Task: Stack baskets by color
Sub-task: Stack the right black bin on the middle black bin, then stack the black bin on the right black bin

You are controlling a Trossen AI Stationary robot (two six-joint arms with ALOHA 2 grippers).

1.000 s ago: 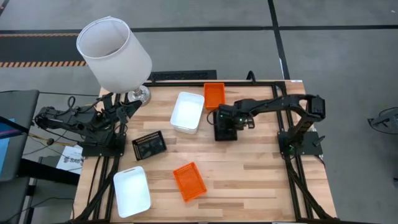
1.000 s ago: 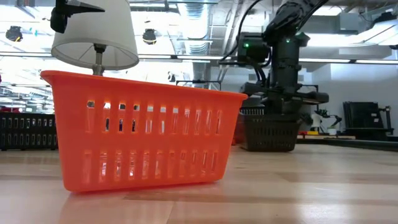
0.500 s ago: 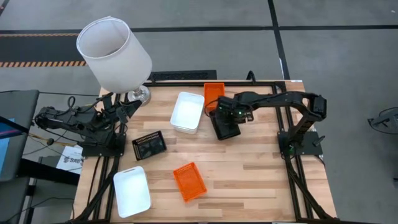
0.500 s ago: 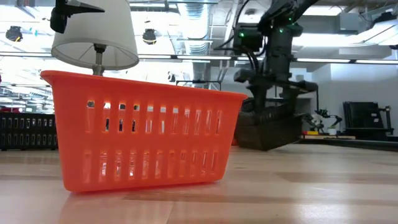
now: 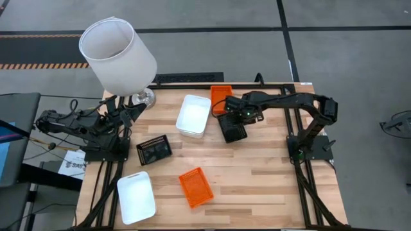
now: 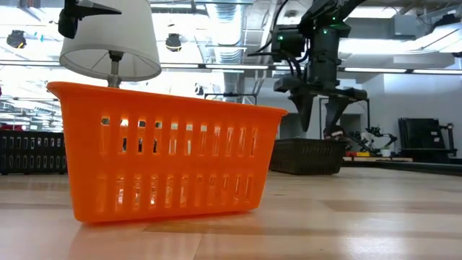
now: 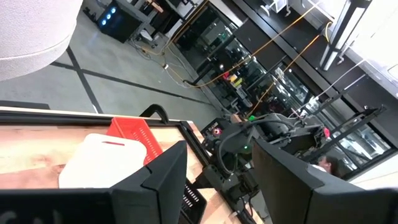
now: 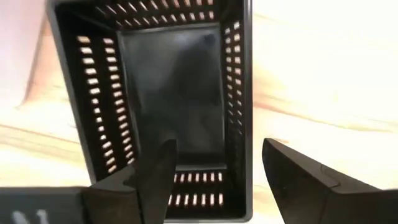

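Right gripper (image 5: 239, 115) above black basket (image 5: 233, 128) at centre right of the high view, fingers (image 8: 298, 177) spread, grasping nothing; basket resting on counter (image 5: 270, 179). Left gripper (image 7: 214, 180) parked at left, fingers apart. Risk: a descending finger catching the mesh wall, dragging the basket askew.

floor (image 5: 192, 38): grey concrete, dark seams | table (image 5: 257, 186): pale wood planks | lampshade (image 5: 117, 54): white
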